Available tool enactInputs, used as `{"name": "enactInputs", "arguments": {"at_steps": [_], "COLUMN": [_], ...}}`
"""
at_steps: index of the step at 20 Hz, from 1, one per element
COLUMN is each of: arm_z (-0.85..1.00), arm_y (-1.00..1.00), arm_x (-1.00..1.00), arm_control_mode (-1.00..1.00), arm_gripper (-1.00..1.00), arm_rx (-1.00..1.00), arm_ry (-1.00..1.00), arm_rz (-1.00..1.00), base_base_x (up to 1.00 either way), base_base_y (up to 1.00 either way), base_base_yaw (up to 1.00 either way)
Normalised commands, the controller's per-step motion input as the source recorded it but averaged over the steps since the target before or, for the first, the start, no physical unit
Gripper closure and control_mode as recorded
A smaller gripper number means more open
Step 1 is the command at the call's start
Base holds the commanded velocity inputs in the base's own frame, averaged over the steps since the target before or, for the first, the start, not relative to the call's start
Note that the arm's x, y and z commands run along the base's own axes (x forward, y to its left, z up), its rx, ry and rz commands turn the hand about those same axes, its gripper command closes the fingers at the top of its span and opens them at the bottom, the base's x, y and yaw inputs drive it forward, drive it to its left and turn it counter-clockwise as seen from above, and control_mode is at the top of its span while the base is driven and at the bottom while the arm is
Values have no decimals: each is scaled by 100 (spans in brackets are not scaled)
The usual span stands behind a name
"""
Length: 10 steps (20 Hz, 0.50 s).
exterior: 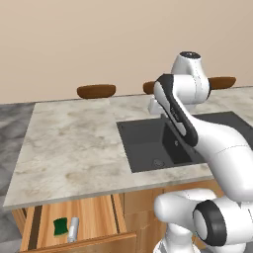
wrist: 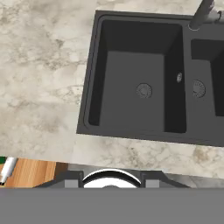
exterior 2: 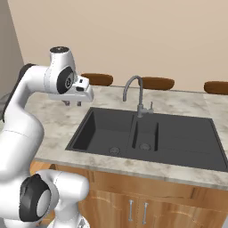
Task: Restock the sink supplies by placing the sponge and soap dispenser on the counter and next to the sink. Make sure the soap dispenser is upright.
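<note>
**Claw open and empty above the counter, supplies down in the drawer**

Claw (exterior 2: 72,103) spread open, nothing between its fingers, hanging over the counter (exterior: 74,143) just left of the sink (exterior: 148,143). From the right base view its two small dark tips poke down under the white hand, clear of the marble.

Surface first: a wide beige-grey marbled slab over light wooden cabinets, the dark double-basin sink set into it, a grey faucet (exterior 2: 136,93) rising at the back edge. A plain tan wall runs behind, with brown rounded seat tops (exterior: 96,91) peeking over the far edge of the counter. Below the front edge, a drawer (exterior: 94,217) stands pulled open.

And there they are: the sponge (exterior: 60,226) lies flat in the drawer, green, with the soap dispenser (exterior: 73,229) just beside it on its right, lying on its side.

Arm folded high, elbow up, forearm reaching forward over the left basin, hand pointing down. The hand view looks straight onto the left basin and its drain.

In that view only a sliver of the dispenser (wrist: 8,169) shows at the lower left, cut by the edge
</note>
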Motion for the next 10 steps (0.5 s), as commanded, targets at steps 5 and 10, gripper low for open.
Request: {"name": "enactInputs", "arguments": {"at_steps": [5,10], "arm_z": [-17,-74], "arm_y": [38,100], "arm_x": [-46,-50], "arm_control_mode": [-100,-100], "arm_gripper": [-100,-100], "arm_rx": [0,-4], "arm_ry": [0,6], "arm_rz": [0,0], "base_base_x": [0,0], "base_base_y": [0,0], "base_base_yaw": [0,0]}}
